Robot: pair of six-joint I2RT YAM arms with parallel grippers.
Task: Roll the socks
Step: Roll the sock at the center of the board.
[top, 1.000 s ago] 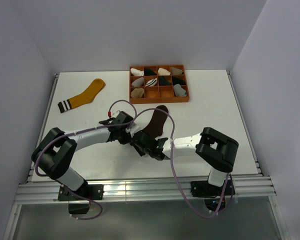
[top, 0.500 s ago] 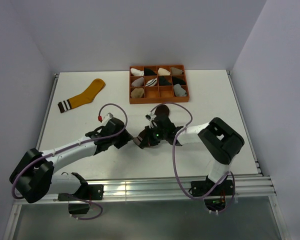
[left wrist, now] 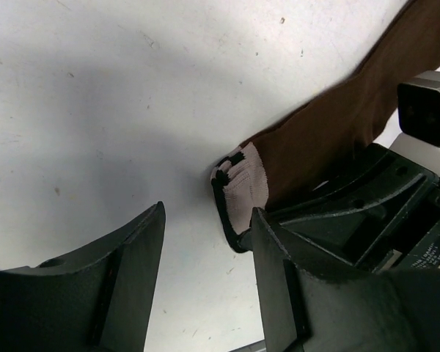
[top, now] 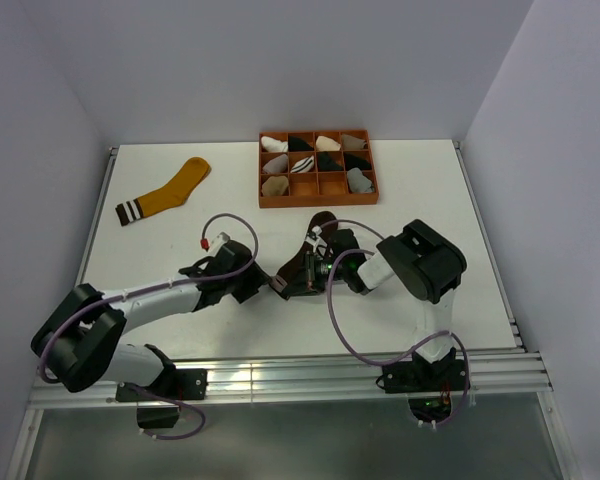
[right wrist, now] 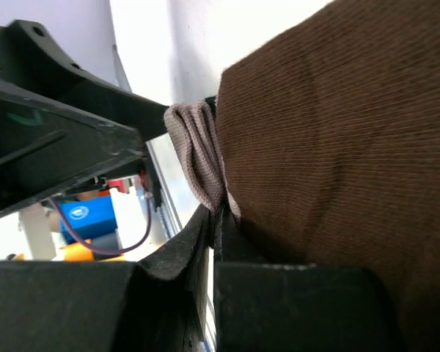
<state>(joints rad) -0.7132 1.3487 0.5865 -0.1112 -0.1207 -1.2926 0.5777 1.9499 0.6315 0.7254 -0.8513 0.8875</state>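
White table [top: 430,200], brown sock [left wrist: 337,125] near centre, toe toward 12 o'clock. Right gripper [right wrist: 214,224] clenched on its striped cuff [left wrist: 242,183]; left gripper [left wrist: 207,224] released, just beside cuff at 9 o'clock. Likely step: starting roll. Next move calls for folding cuff toward toe.

Two socks lie flat on the tabletop [top: 180,240]: one yellow sock [top: 165,190] and one brown sock [top: 320,222]. There is one tray [top: 318,203] with twelve little boxes. Ten small sock bundles [top: 274,143] sit in it. There are two robot arms, one left arm [top: 160,295] and one right arm [top: 420,262].
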